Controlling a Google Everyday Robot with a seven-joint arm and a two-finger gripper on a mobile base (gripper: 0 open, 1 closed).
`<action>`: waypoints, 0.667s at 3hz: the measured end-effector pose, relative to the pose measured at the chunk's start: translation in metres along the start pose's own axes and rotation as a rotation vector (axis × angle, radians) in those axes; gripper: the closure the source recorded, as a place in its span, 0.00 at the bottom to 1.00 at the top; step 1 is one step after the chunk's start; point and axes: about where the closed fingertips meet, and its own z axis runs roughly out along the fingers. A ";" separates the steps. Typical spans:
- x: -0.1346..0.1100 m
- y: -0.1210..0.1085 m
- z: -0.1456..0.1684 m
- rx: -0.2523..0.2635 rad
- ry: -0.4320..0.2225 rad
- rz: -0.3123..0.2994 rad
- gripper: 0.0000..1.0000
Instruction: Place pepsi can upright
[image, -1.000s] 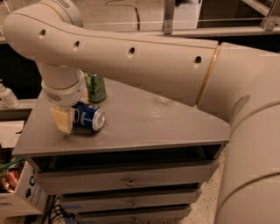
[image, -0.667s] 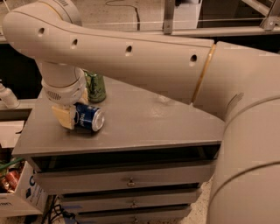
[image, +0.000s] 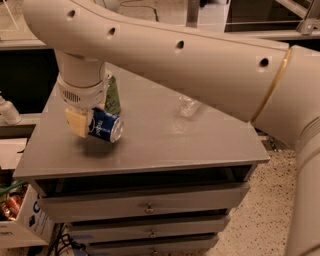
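The pepsi can (image: 105, 126) is dark blue with a silver top. It lies on its side, its top facing right and toward me, held just above the grey table top (image: 165, 145) near the left side. My gripper (image: 85, 121) hangs from the big cream arm and is shut on the can; one yellowish finger (image: 76, 122) shows on the can's left. A shadow lies on the table under the can.
A green can (image: 113, 95) stands upright just behind the gripper. A clear plastic bottle (image: 187, 105) lies on the table to the right. Drawers sit below the table top. A box with items stands on the floor at the left.
The gripper has lifted the pepsi can off the table; the can now hangs tilted above its shadow. The arm has shifted slightly upward.
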 end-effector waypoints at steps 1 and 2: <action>0.003 -0.003 -0.023 0.006 -0.137 -0.053 1.00; 0.003 -0.005 -0.043 0.009 -0.289 -0.111 1.00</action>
